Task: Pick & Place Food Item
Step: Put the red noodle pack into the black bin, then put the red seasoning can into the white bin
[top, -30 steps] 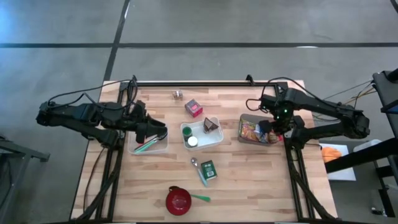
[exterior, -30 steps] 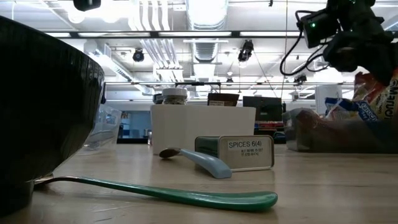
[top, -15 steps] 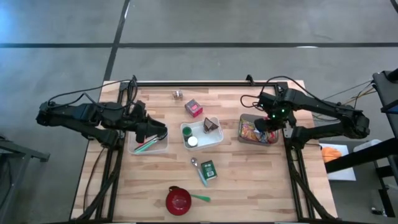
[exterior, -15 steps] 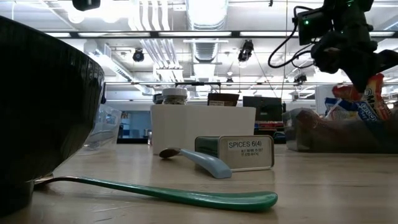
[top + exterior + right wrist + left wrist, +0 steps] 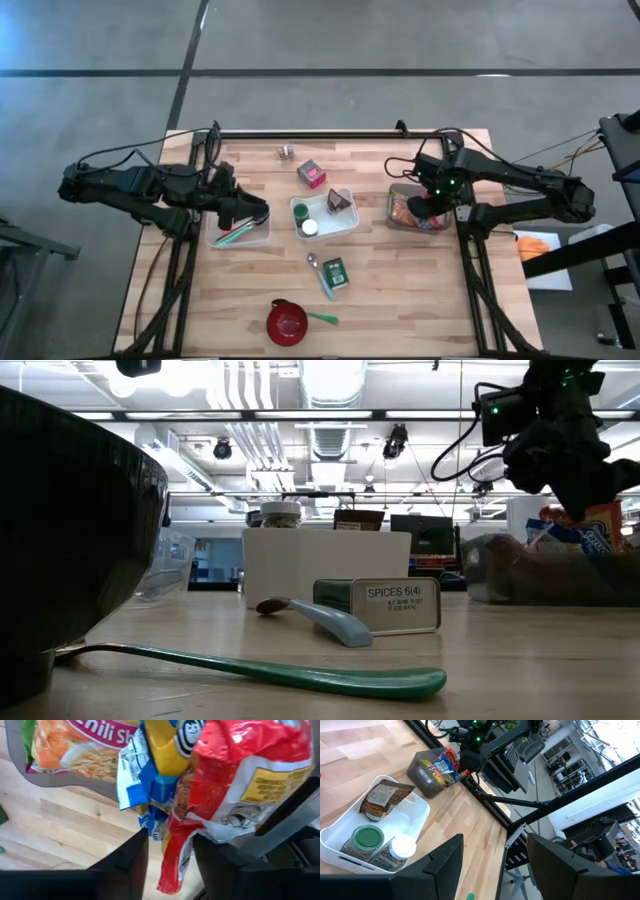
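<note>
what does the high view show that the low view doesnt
Only the high view shows the left hand above a tray of green utensils, a pink box, and the red colour of the bowl. Only the low view shows the label on the spice tin and the room behind. Both show the right hand over the grey snack bin, the white tray and the green spoon.

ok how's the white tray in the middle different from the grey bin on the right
The white tray is white and opaque; the grey bin is dark and see-through in the low view. The white tray holds two jars and a brown packet, while the grey bin is stuffed with bright snack packets. The right gripper hangs over the grey bin; no gripper is over the white tray. Both sit on the wooden table.
</note>
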### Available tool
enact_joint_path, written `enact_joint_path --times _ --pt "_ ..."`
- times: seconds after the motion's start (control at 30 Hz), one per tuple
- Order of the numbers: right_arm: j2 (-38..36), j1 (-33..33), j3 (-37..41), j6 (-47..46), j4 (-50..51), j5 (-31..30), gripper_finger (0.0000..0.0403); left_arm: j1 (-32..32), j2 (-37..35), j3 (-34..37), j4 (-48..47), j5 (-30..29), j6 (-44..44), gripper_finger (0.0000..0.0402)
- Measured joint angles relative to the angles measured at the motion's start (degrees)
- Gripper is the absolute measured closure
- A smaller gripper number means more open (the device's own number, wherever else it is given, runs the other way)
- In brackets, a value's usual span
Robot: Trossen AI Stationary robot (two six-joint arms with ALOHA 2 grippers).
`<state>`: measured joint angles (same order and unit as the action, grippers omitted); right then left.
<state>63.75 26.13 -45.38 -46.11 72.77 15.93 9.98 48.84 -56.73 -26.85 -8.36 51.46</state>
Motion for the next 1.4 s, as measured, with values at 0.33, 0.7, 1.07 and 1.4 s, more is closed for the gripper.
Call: enact_joint_path --times 0.33,0.7,1.07,1.4 --pt "-0.26 0.0 -5.93 -0.45 2.25 -1.46 0.0186 -0.04 0.0 0.0 0.0 0.0 0.02 0.0182" --pt "-0.26 0.0 -8.95 -0.68 8.29 -0.94 0.0131 -1.0 0.02 0.0 0.02 0.0 -0.49 0.0182" --pt "-0.33 0.0 -11.56 -0.22 9.73 -0.83 0.0087 -5.81 5.0 -1.6 4.01 9.28 -7.88 0.0182" --pt "-0.33 -0.02 -12.41 2.28 9.47 -0.94 0.0074 -17.54 15.53 -17.15 -12.39 14.43 -30.42 0.0182"
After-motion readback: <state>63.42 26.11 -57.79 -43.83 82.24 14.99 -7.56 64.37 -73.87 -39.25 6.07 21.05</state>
